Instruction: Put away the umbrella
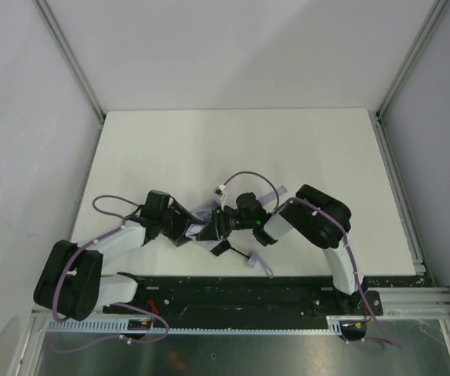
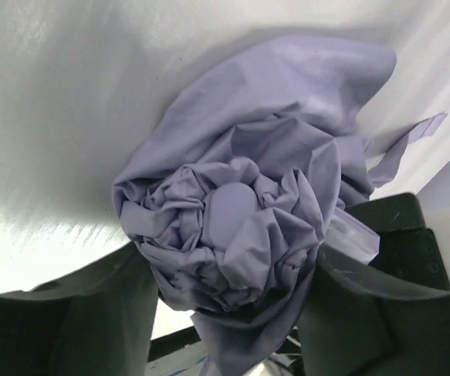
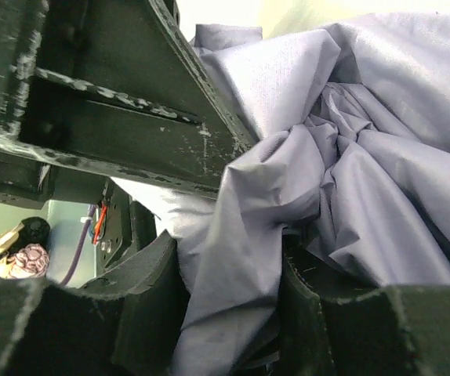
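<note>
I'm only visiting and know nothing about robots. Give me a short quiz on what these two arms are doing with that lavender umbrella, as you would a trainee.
1. True or false: the canopy of the umbrella is spread fully open over the table.
2. The right gripper is: A) open on nothing; B) shut on a fold of canopy fabric; C) holding a cable.
3. What sits between the fingers of the left gripper?
Key: 1 false, the canopy is bunched up. 2 B. 3 the crumpled canopy bundle.
</note>
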Motion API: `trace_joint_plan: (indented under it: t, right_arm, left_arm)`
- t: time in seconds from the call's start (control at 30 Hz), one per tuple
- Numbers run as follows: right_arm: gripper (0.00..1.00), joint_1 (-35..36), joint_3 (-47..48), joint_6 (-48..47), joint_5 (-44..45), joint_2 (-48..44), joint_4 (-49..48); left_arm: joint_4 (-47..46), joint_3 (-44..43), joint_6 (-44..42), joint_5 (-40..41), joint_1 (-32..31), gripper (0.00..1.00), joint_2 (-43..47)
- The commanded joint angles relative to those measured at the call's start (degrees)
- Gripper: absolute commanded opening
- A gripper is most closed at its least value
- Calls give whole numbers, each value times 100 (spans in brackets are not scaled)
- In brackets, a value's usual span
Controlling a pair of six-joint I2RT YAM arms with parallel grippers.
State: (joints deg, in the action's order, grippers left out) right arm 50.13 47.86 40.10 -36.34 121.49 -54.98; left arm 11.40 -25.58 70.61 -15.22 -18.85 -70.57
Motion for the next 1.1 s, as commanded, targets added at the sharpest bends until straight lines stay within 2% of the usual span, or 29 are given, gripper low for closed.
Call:
trace_joint_plan:
  t: [0.0, 0.07, 0.1, 0.17, 0.23, 0.4, 0.57, 0.7, 0.77, 0.8, 0.83, 0.9, 0.97, 1.03, 1.07]
  right_arm:
    - [0, 93, -457, -54, 212, 325, 2117]
    - [3, 201, -445, -281, 421, 51, 2326]
    - [7, 275, -422, -423, 577, -121, 2493]
    - [15, 440, -315, -808, 954, -476, 2991]
    - [25, 622, -60, -1276, 1437, -813, 3650]
    - [60, 1087, 828, -2677, 2844, -1219, 5180]
    - [74, 1539, 1722, -3606, 4221, -1050, 6294]
    - [77, 1970, 2123, -3848, 5551, -694, 6621]
    - [75, 2147, 2173, -3846, 6187, -518, 6623]
    - [69, 2193, 2188, -3779, 6409, -432, 6614]
    - [60, 2207, 2190, -3692, 6524, -340, 6632]
    - [32, 2195, 2188, -3475, 6604, -173, 6707]
    - [10, 2135, 2141, -3281, 6431, -19, 6776]
    - [3, 2026, 1973, -3098, 5999, 44, 6714]
    - [1, 1952, 1841, -3018, 5677, 29, 6598]
  left_arm:
    - [-518, 360, -60, 787, -65, 54, -434]
    - [-622, 468, -187, 928, -48, 25, -549]
    - [-648, 507, -253, 961, -35, 15, -600]
    - [-661, 576, -347, 929, -32, 4, -729]
    - [-671, 626, -381, 845, -31, 1, -822]
    - [-571, 865, -215, 599, -60, 0, -807]
    - [-42, 702, -87, 445, -103, 0, -899]
    - [302, 480, -26, 422, -116, 0, -872]
    - [460, 369, -22, 404, -122, 0, -858]
    - [521, 325, -17, 396, -125, 0, -856]
    - [570, 290, -6, 379, -131, 0, -846]
    - [630, 253, 9, 371, -146, 0, -775]
    - [650, 229, 9, 417, -152, 0, -647]
    - [661, 146, -57, 514, -153, 9, -490]
    - [661, 95, -87, 561, -154, 21, -408]
